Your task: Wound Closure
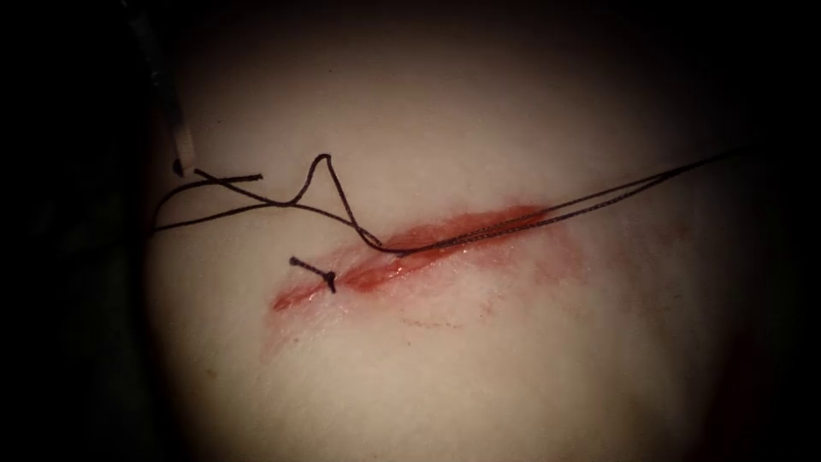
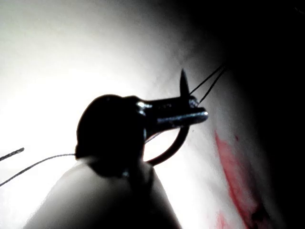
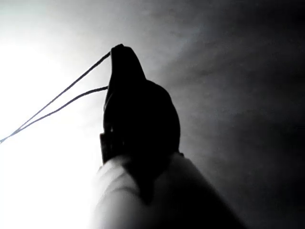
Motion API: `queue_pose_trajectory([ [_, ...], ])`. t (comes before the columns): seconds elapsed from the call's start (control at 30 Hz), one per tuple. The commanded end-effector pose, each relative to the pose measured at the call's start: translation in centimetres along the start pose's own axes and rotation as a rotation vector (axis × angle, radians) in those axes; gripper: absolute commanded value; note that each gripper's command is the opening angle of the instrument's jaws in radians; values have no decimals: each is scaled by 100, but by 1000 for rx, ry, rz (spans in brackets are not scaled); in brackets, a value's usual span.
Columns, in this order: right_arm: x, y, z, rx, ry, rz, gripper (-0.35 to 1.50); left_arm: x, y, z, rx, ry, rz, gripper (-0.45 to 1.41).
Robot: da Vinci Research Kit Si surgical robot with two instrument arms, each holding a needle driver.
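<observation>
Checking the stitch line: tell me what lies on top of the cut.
Two strands of thread lie along the cut and run off right to the right hand, shut on them. A knot with cut ends sits nearer its left end. What's beneath stays hidden.

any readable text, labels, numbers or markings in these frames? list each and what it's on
None: no words, numbers or signs can be read.
Left tool: bare metal, jaws shut on the needle near mid-curve, needle clear of the tissue.
Right tool: dark outline, no marking, jaws shut on the thread.
Tissue and cut: unmarked.
</observation>
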Motion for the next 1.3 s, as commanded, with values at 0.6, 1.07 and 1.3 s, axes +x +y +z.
queue_pose_trajectory([
  [0.6,-104,-182,3,427,-291,-281,29,-55,15,46,-85,-136,-249,-45],
  [1.07,-336,-283,123,556,-340,-513,-8,-59,25,59,-104,-176,-286,-45],
  [1.3,-372,-321,114,574,-371,-528,37,-44,6,44,-79,-105,-169,-45],
])
